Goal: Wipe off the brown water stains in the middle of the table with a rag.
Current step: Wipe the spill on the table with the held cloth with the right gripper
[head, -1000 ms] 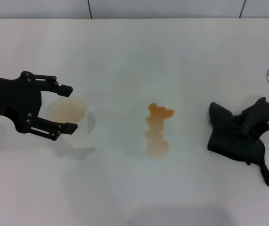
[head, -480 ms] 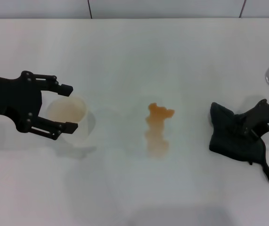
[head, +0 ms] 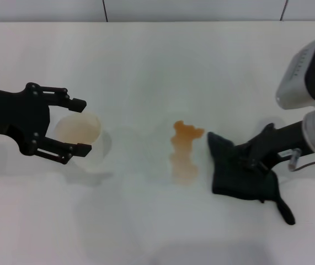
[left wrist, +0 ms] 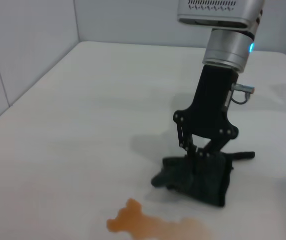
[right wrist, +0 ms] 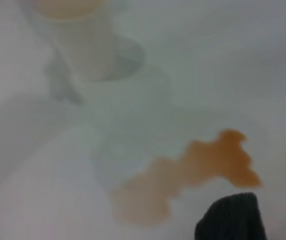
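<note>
item: rag (head: 240,176), gripped in my right fingers (head: 249,161), just beside stain (head: 183,152). left fingers (head: 78,126) open above cup (head: 79,128). risk: rag smearing stain wider across desk (head: 157,66).

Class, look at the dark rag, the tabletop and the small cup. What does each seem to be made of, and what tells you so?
Rag: soft dark cloth, matte, lying in limp folds.
Table: smooth white, faintly glossy, probably laminate.
Cup: likely thin translucent plastic, brownish inside.
</note>
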Controlling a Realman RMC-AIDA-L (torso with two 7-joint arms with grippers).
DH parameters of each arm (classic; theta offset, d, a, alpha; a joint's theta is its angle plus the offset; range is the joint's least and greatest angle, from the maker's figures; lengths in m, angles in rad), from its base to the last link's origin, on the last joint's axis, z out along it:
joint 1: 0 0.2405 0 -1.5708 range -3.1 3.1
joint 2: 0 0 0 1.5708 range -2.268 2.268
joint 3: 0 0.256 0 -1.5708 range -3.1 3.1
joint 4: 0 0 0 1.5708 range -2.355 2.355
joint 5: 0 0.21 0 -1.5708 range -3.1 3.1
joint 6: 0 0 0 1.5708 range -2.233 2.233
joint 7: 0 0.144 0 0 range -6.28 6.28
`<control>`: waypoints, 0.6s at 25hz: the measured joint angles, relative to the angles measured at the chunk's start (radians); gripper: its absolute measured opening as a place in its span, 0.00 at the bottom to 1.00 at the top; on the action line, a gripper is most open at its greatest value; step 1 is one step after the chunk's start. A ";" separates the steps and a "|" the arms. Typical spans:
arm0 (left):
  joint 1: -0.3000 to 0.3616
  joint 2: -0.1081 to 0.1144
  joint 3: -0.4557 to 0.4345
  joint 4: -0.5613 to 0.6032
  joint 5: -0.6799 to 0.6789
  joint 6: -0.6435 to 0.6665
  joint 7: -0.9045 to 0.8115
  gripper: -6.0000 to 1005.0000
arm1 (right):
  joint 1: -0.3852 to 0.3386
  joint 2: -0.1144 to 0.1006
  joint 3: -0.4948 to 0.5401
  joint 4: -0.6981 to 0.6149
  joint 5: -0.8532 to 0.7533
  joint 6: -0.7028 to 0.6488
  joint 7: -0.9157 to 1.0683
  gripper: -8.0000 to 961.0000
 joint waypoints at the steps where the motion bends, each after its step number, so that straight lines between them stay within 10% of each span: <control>1: 0.000 0.000 0.000 0.000 0.000 0.000 0.001 0.89 | 0.007 0.000 -0.014 0.000 0.013 0.001 0.005 0.09; 15: 0.003 -0.010 0.000 0.004 -0.005 0.000 0.000 0.88 | 0.101 0.009 -0.198 0.000 0.064 -0.002 0.085 0.09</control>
